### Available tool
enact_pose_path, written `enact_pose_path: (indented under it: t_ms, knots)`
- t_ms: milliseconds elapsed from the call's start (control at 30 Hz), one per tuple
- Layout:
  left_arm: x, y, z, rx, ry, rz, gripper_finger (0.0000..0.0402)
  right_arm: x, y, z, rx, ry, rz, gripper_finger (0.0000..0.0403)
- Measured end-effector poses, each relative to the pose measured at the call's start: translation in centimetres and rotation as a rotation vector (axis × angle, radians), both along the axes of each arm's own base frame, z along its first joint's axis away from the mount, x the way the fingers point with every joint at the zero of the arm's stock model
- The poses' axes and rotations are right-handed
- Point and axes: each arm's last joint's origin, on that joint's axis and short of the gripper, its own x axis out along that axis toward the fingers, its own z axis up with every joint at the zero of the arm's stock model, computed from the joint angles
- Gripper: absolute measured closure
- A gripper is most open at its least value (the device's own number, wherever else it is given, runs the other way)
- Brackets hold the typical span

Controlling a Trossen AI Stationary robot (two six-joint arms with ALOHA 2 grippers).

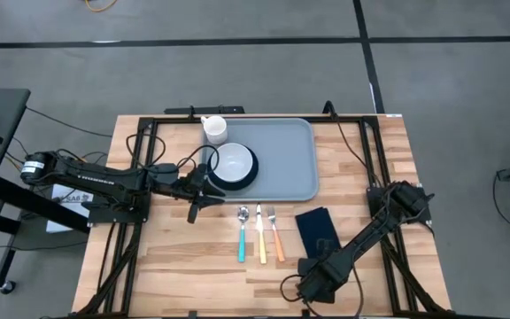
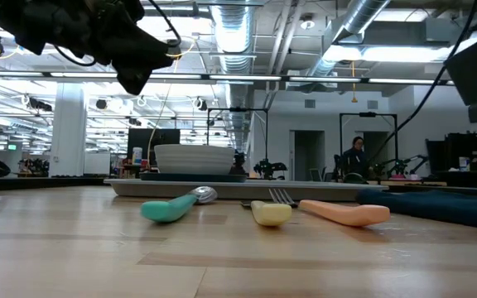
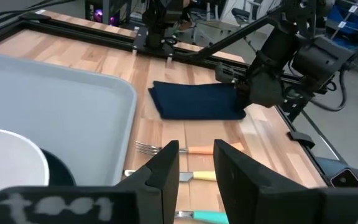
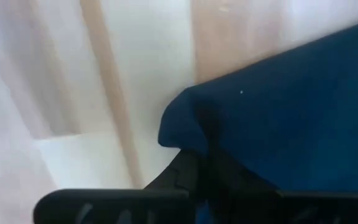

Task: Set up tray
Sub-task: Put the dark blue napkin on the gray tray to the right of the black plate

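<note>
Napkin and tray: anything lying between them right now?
In the high view, only bare wood separates the napkin from the tray. The three utensils lie beside the napkin, not between.

Tray holding bowl on plate, cup apparently on rim

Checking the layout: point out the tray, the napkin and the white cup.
tray (image 1: 290, 159), high view, bare floor right of the plate.
napkin (image 1: 315, 227), high view, middle of the fold.
white cup (image 1: 215, 129), high view, its rim.
</note>
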Motion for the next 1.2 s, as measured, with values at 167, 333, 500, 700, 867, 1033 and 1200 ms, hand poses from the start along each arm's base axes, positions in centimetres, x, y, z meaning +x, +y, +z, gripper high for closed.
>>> enact_pose_path:
  t_ms: [167,333,500,700,867,1033,1200]
  knots:
    - [0.0,-0.1,0.3,-0.013,-0.031,-0.050,0.0315,0.6,-0.6,3.3,-0.125,0.057,0.021,0.0399]
    - [0.0,-0.6,0.5,-0.048,-0.051,-0.215,0.0315,1.3,-2.0,8.4,-0.243,0.148,0.090,0.0400]
    - [0.0,-0.8,1.2,-0.055,-0.114,-0.291,0.0315,3.3,-4.9,13.7,-0.210,-0.053,0.138,0.0401]
    - [-0.2,-0.8,1.5,-0.052,-0.139,-0.292,0.0315,3.9,-10.7,17.6,-0.278,-0.181,0.165,0.0402]
    - [-0.4,-0.7,2.0,-0.044,-0.173,-0.275,0.0315,4.4,-16.6,19.0,-0.344,-0.166,0.190,0.0402]
    - [-0.7,-0.6,2.7,-0.032,-0.222,-0.228,0.0315,4.6,-23.0,20.2,-0.437,-0.111,0.217,0.0402]
    - [-0.8,-0.5,2.8,-0.029,-0.222,-0.206,0.0315,4.0,-29.5,20.4,-0.556,0.026,0.249,0.0403]
